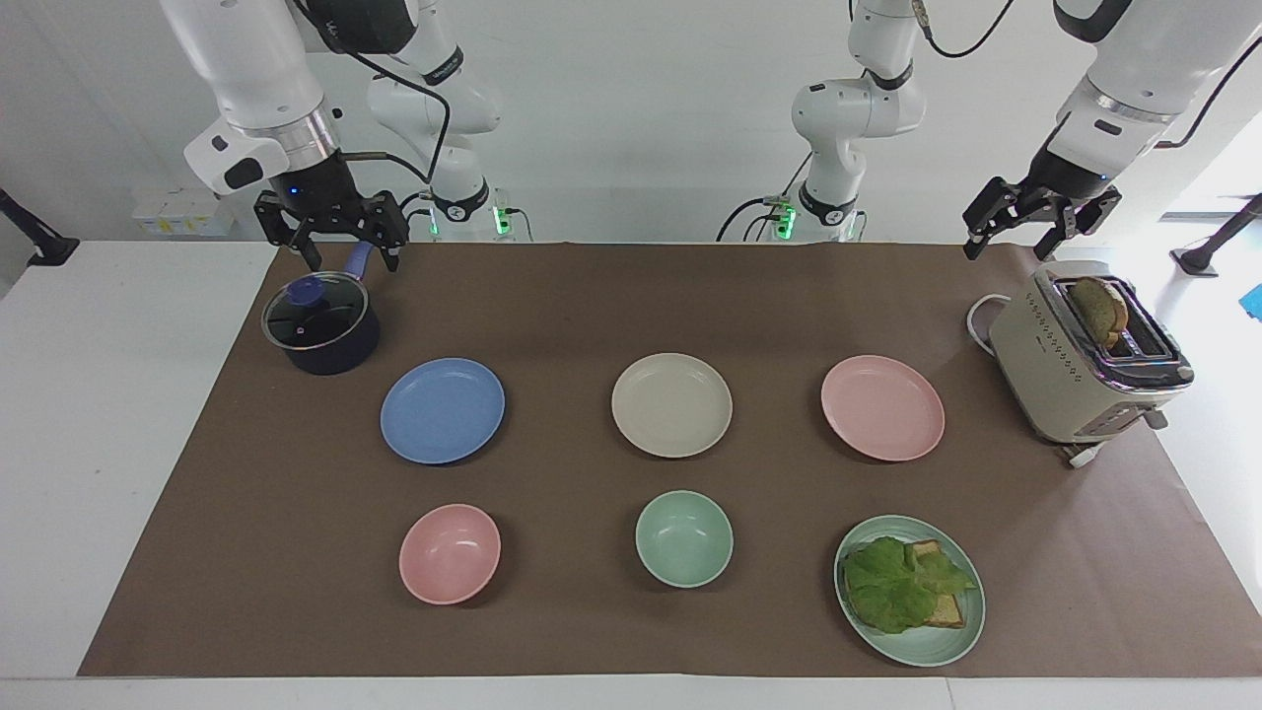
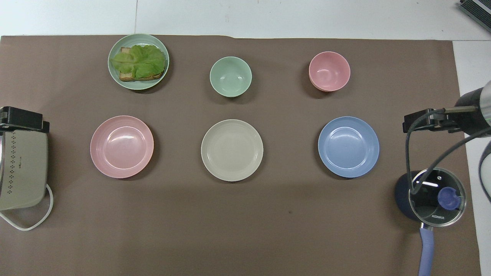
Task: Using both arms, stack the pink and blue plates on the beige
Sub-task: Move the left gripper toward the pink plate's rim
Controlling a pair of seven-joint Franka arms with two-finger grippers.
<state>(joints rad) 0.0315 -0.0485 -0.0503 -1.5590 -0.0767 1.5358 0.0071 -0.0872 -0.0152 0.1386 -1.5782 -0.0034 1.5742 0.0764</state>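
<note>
Three plates lie in a row on the brown mat, apart from one another. The beige plate [image 1: 671, 404] [image 2: 232, 150] is in the middle. The blue plate [image 1: 443, 410] [image 2: 348, 147] lies toward the right arm's end and the pink plate [image 1: 882, 407] [image 2: 122, 147] toward the left arm's end. All three are bare. My right gripper [image 1: 347, 254] [image 2: 424, 123] hangs open and holds nothing, farther from the robots than the pot. My left gripper [image 1: 1011, 247] [image 2: 23, 119] hangs open and holds nothing too, high up near the toaster's end farther from the robots.
A dark pot [image 1: 320, 323] with a glass lid stands at the right arm's end, a toaster [image 1: 1080, 360] holding bread at the left arm's end. Farther from the robots are a pink bowl [image 1: 450, 553], a green bowl [image 1: 684, 538] and a green plate [image 1: 971, 631] with toast and lettuce.
</note>
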